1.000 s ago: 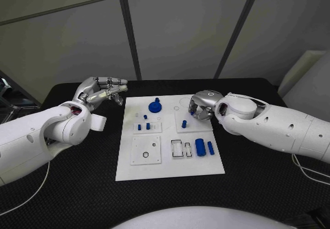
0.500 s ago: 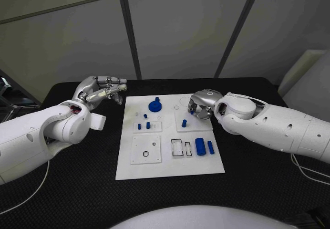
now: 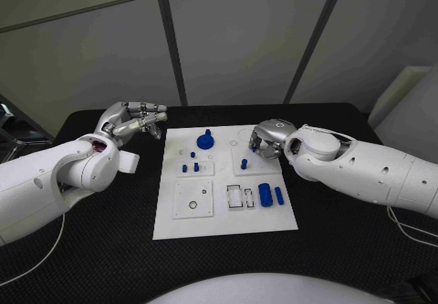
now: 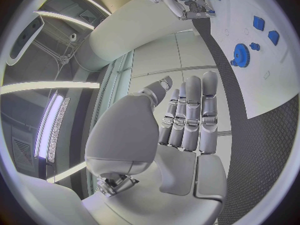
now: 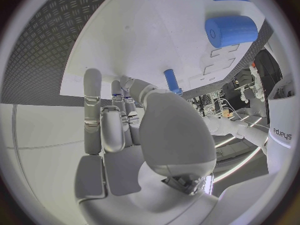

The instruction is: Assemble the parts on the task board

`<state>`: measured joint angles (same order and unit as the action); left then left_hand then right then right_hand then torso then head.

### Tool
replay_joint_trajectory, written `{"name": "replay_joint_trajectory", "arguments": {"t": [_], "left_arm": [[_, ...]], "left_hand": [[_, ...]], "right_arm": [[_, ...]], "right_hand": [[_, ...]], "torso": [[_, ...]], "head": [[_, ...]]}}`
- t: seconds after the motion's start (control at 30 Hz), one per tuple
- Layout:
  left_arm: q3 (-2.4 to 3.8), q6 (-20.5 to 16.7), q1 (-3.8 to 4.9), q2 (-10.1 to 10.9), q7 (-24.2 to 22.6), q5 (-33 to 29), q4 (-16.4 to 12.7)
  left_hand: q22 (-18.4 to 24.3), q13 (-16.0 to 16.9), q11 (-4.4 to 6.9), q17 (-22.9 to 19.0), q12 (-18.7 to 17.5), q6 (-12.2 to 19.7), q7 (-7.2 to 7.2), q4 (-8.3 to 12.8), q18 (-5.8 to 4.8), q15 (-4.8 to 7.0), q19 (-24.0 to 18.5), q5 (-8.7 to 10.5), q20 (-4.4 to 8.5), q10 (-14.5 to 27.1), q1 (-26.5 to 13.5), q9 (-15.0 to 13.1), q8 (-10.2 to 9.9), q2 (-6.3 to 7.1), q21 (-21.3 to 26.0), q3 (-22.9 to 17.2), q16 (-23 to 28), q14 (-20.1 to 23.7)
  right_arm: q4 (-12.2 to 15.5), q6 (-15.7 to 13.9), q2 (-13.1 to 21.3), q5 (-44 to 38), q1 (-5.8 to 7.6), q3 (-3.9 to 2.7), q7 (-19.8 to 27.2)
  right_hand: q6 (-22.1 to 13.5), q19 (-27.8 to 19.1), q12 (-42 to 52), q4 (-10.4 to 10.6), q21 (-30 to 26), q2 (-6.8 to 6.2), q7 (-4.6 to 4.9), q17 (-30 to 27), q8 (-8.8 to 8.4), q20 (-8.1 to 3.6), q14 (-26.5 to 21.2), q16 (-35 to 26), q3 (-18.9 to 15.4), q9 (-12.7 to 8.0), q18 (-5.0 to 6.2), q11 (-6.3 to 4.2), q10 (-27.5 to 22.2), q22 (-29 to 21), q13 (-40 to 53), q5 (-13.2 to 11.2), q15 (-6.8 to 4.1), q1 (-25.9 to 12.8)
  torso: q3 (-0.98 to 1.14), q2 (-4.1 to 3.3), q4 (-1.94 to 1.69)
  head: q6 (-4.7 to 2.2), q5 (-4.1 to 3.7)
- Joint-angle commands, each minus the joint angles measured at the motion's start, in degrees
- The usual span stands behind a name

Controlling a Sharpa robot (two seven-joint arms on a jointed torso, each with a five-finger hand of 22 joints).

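The task board (image 3: 219, 218) lies at the middle of the black tabletop (image 3: 109, 253), blue parts (image 3: 266, 194) scattered across it. The right hand (image 3: 264, 140) hovers over the board's far right corner, fingers closed on a small blue part. The left hand (image 3: 134, 120) hangs beyond the far left corner, fingers extended, holding nothing.

The head view looks steeply down from above the near edge of the surface (image 3: 109, 253), taking in the whole task board (image 3: 228, 183). Each wrist view sits close behind its own hand, facing along the fingers. All three share the task board, seen obliquely from the wrists.
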<state>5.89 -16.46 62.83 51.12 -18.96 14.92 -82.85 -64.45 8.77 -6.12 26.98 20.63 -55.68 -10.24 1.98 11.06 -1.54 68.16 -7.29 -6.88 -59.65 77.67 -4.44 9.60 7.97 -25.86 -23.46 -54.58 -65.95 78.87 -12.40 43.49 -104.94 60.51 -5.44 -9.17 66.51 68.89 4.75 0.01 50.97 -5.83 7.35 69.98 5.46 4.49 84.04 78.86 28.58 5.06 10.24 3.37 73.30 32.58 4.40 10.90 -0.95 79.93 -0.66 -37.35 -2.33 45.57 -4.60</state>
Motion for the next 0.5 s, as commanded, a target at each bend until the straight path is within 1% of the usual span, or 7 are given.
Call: {"name": "replay_joint_trajectory", "arguments": {"t": [0.03, 0.2, 0.33, 0.5], "left_arm": [[0.05, 0.6, 0.07, 0.0, -0.1, -0.3, 0.1], [0.05, 0.7, 0.07, 0.0, 0.1, -0.3, 0.3], [0.05, 0.7, 0.07, 0.0, 0.2, -0.3, 0.5], [0.05, 0.7, 0.07, 0.0, 0.3, -0.3, 0.7]], "left_hand": [[0.1, 0.1, -0.07, -0.1, 0.4, 0.5, -0.15, 0.0, -0.66, 0.01, -0.4, -0.19, -0.13, 0.6, 0.0, 0.1, 0.0, -0.68, 0.2, 0.3, 0.2, 0.4], [0.2, 0.1, -0.14, -0.1, 0.5, 0.7, -0.21, 0.0, -0.66, -0.04, -0.3, -0.19, -0.16, 0.8, 0.0, 0.1, 0.0, -0.70, 0.3, 0.3, 0.2, 0.5], [0.3, 0.1, -0.19, -0.2, 0.6, 0.8, -0.27, 0.0, -0.66, -0.08, -0.3, -0.19, -0.19, 1.1, 0.1, 0.2, 0.0, -0.71, 0.4, 0.4, 0.2, 0.6], [0.4, 0.2, -0.28, -0.2, 0.7, 1.0, -0.36, -0.1, -0.67, -0.15, -0.3, -0.18, -0.23, 1.3, 0.0, 0.2, -0.1, -0.76, 0.5, 0.6, 0.2, 0.6]], "right_arm": [[0.7, -3.0, 0.3, 0.3, 0.19, -0.11, -0.1], [1.6, -3.6, 1.0, 0.7, 0.19, -0.12, -0.1], [2.6, -4.0, 1.7, 0.9, 0.21, -0.14, -0.3], [4.8, -4.7, 3.3, 1.2, 0.23, -0.18, -0.6]], "right_hand": [[0.4, -0.1, 0.1, 0.5, 0.3, 0.00, 0.06, 0.1, 0.12, -0.14, 3.0, 0.3, -0.1, 0.2, -0.23, -0.08, 0.4, 0.1, 0.0, -0.5, -0.49, -0.9], [0.4, -0.1, 0.0, 0.7, 0.3, -0.09, 0.00, 0.2, 0.10, -0.14, 2.9, 0.4, -0.3, 0.3, -0.23, -0.11, 0.5, 0.2, 0.0, -0.8, -0.50, -1.2], [0.4, -0.1, 0.0, 0.7, 0.3, -0.09, 0.00, 0.2, 0.10, -0.14, 2.9, 0.4, -0.3, 0.3, -0.23, -0.11, 0.5, 0.2, 0.0, -0.8, -0.50, -1.2], [0.5, 0.0, 0.0, 0.7, 0.4, -0.07, -0.04, 0.4, 0.11, -0.14, 3.0, 0.5, -0.3, 0.3, -0.26, -0.15, 0.5, 0.3, 0.0, -0.8, -0.51, -1.2]], "torso": [[0.01, -0.02, 0.02], [-0.03, -0.01, -0.03], [-0.01, 0.01, -0.02], [-0.07, 0.08, -0.03]], "head": [[0.04, -0.13], [-0.02, -0.27], [-0.02, -0.27], [0.05, -0.19]]}}
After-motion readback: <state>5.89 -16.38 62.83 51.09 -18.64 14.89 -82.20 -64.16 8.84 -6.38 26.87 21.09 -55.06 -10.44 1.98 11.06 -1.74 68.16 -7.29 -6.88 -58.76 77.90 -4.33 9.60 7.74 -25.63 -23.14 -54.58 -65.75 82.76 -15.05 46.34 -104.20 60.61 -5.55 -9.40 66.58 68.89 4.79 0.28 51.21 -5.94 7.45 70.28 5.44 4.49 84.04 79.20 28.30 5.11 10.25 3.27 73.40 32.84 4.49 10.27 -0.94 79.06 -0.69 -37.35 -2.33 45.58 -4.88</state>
